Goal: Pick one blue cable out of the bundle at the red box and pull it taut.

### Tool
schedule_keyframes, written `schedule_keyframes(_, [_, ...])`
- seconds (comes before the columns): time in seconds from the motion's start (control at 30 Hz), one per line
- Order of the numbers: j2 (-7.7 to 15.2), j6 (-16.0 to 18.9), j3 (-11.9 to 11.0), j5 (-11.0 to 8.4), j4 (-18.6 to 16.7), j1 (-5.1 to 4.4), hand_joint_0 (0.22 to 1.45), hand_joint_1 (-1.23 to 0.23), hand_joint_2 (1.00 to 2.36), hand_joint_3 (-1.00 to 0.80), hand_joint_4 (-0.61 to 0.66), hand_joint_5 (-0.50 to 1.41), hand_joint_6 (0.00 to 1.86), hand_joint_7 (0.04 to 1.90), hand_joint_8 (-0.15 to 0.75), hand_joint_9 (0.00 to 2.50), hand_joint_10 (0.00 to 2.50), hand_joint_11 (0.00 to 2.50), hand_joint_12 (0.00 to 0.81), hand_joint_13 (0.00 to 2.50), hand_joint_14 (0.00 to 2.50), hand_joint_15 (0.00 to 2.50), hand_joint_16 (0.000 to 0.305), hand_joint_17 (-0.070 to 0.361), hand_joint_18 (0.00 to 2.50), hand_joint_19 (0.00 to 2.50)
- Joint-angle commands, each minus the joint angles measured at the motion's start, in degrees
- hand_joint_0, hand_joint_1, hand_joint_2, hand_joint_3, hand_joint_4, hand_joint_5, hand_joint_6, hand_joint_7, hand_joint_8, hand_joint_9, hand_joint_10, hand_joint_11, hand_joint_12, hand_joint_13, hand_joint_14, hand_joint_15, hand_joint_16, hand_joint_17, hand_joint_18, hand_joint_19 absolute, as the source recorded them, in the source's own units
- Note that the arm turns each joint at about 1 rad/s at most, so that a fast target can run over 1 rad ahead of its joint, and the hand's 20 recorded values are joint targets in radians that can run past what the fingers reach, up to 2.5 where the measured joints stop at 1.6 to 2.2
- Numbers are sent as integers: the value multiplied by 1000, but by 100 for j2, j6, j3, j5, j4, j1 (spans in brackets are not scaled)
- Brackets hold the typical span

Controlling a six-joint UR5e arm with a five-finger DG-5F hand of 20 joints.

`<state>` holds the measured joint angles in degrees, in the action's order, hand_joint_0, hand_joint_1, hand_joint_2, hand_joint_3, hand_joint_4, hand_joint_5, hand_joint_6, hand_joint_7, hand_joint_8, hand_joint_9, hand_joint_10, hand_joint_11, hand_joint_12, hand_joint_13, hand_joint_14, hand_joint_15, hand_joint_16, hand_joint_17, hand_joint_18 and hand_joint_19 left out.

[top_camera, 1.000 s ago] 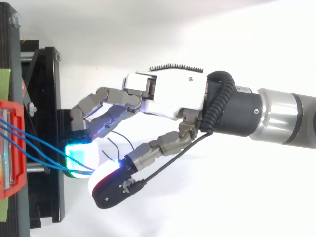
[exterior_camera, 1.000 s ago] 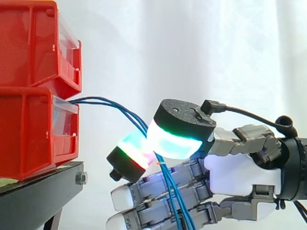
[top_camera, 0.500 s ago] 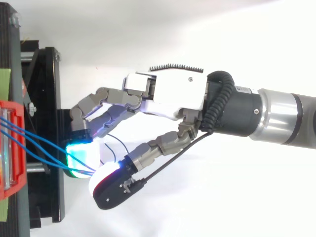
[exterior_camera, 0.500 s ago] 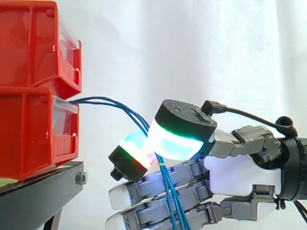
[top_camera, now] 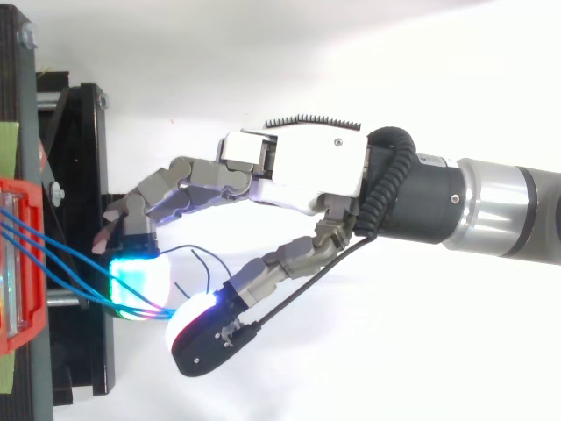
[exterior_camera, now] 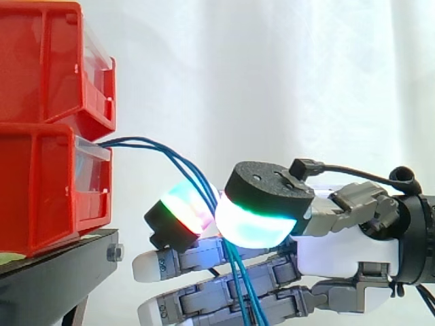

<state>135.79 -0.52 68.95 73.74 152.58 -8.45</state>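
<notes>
Several thin blue cables (exterior_camera: pixel 149 144) come out of the lower red bin (exterior_camera: pixel 47 183) and sag to the right, then run down past my hand (exterior_camera: pixel 340 248). They pass between the thumb's green-glowing pad (exterior_camera: pixel 255 221) and a finger's glowing pad (exterior_camera: pixel 180 210), which stand close together on either side of them. Whether one cable or the whole bundle is pinched I cannot tell. From above, the cables (top_camera: pixel 53 254) cross from the bin to the two pads, where my hand (top_camera: pixel 298 171) reaches in from the right. The lower fingers stretch out straight under the cables.
A second red bin (exterior_camera: pixel 47 68) is stacked on the lower one. Both rest on the black stand (exterior_camera: pixel 54 272), whose edge lies just left of my fingertips. A white curtain hangs behind.
The thumb pad has dropped a little and the glowing finger pad has shifted left toward the bin. The lower fingers have straightened and reach further left. The cables stay slack.
</notes>
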Motion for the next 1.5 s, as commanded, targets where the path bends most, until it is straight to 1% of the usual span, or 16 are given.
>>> schedule_keyframes(0.0, [0,0,5,0,0,1,727,-1011,1000,-500,-127,-260,893,920,122,417,5,283,324,298,0,0,41,92,296,0])
schedule_keyframes(0.13, [0,0,-4,-17,-9,1,666,-1026,1000,-500,-107,-260,894,902,134,449,6,321,326,304,0,0,41,92,289,0])
schedule_keyframes(0.23, [0,0,-4,-9,0,1,577,-1028,1000,-500,-81,-256,895,901,163,497,7,369,334,322,0,9,42,95,286,0])
schedule_keyframes(0.3, [0,0,-4,-17,0,1,508,-973,1000,-500,-29,-248,897,889,203,555,7,404,364,369,1,59,46,103,298,0])
schedule_keyframes(0.43, [0,0,5,-17,-9,1,474,-883,1000,-500,10,-227,895,897,251,678,8,462,384,428,5,101,50,113,355,81])
schedule_keyframes(0.47, [0,0,5,-17,-9,1,476,-853,1000,-500,9,-220,894,907,255,696,8,464,387,452,4,114,50,113,377,98])
schedule_keyframes(0.57, [0,0,-4,0,8,1,544,-776,1000,-500,-5,-203,886,957,245,737,12,466,370,492,4,141,46,104,396,162])
schedule_keyframes(0.63, [0,0,5,0,17,1,566,-768,1000,-500,-13,-194,884,979,247,759,9,473,365,506,5,151,45,102,413,169])
schedule_keyframes(0.67, [0,0,-4,-9,17,1,604,-758,1001,-478,-7,-188,884,1009,244,777,10,477,365,534,5,169,44,98,427,188])
schedule_keyframes(0.8, [0,0,-4,0,0,1,624,-785,1012,-311,-19,-182,899,1075,254,813,10,497,360,567,6,184,44,99,476,214])
schedule_keyframes(0.93, [0,0,-4,-17,-9,1,622,-793,1017,-205,-42,-180,920,1096,265,828,11,511,366,601,6,201,44,99,507,218])
schedule_keyframes(1.0, [0,0,-4,-17,-9,1,633,-814,1019,-136,-71,-178,925,1148,272,837,13,518,365,620,7,207,44,99,546,223])
schedule_keyframes(1.1, [0,0,5,-17,-9,1,665,-852,1021,-126,-101,-183,935,1161,278,834,10,520,366,628,7,198,44,99,572,216])
schedule_keyframes(1.2, [0,0,5,-17,0,1,699,-894,1020,-156,-127,-190,945,1124,278,821,11,517,368,635,6,198,44,99,590,200])
schedule_keyframes(1.27, [0,-9,5,-17,0,1,722,-915,1021,-180,-133,-193,945,1161,272,813,13,520,368,635,6,189,44,99,602,197])
schedule_keyframes(1.47, [0,8,5,-9,17,1,760,-936,1021,-206,-178,-198,946,1151,253,807,10,507,359,642,6,189,43,97,604,198])
